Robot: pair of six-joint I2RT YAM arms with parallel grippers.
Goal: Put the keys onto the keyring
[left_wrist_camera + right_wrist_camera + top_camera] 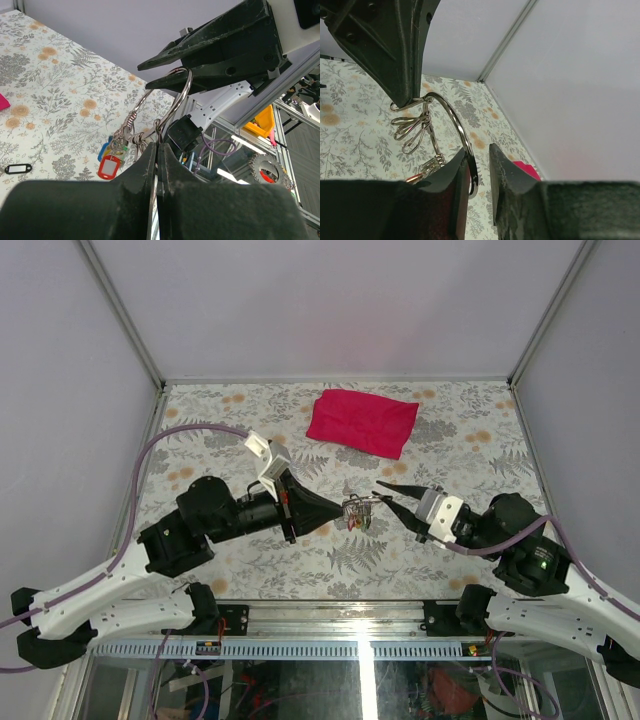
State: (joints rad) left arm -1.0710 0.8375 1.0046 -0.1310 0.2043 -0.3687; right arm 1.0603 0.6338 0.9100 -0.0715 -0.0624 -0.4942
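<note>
Over the front middle of the bench [200, 430], the overhead camera shows the two arms meeting nose to nose. From there the keyring [356, 508] is only a glint between them, held clear of the surface.

The left wrist camera tells more. The left pincer [158, 150] is closed tight, its fingers pinching the ring's wire at the bottom. A cluster of keys [117, 150] with a red tag and a blue tag hangs from the ring just beside them. Only that view shows a black-rimmed tag [18, 169] lying by itself on the bench.

From the right wrist camera, the right pincer [479, 160] stands narrowly apart. The wire passes through the gap and lies against one finger [452, 195], while the other finger does not touch it.

A red cloth [362, 422] lies flat near the far edge, well apart from the arms. The bench top is a grey fern-and-flower print, with pale walls on three sides and metal posts in the far corners.
</note>
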